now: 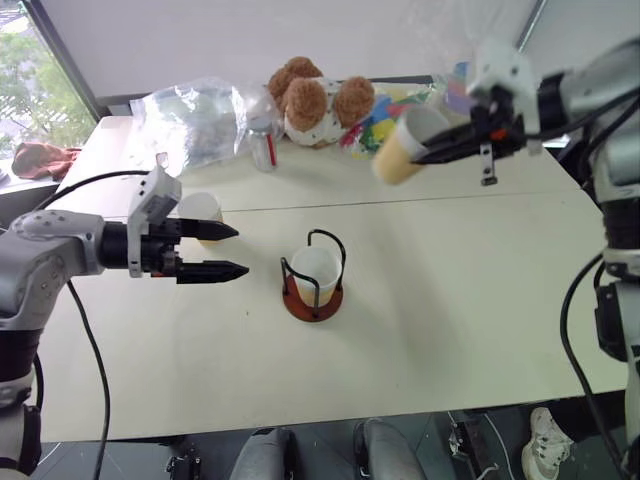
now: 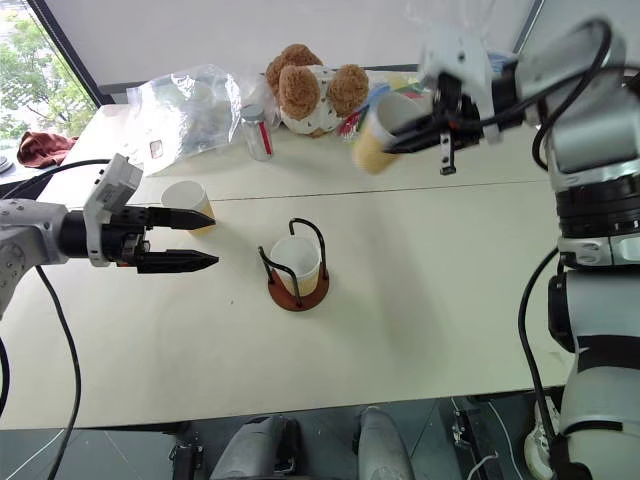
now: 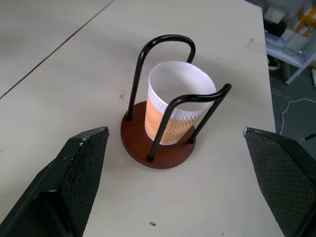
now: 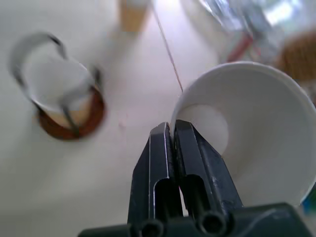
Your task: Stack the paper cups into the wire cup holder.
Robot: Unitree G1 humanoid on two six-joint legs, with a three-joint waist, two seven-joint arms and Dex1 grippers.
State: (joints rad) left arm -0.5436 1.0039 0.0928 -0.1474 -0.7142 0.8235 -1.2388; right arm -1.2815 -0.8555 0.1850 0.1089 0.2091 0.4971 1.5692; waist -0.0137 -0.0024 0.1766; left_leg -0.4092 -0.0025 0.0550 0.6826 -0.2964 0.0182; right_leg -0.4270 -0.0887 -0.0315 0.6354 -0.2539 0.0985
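We saw bare table point(image 1: 450, 300) all round the wire cup holder point(image 1: 313, 282), its top unobstructed, left gripper point(image 1: 238, 250) just beside it, clutter along the far edge.

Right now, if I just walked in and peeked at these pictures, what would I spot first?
Probably the paper cup held up in the air by the right claw, which pinches its rim high above the far side of the table. Next, the wire cup holder in the middle of the table with one cup already in it. The left claw hangs open beside it, and a teddy bear sits at the back.
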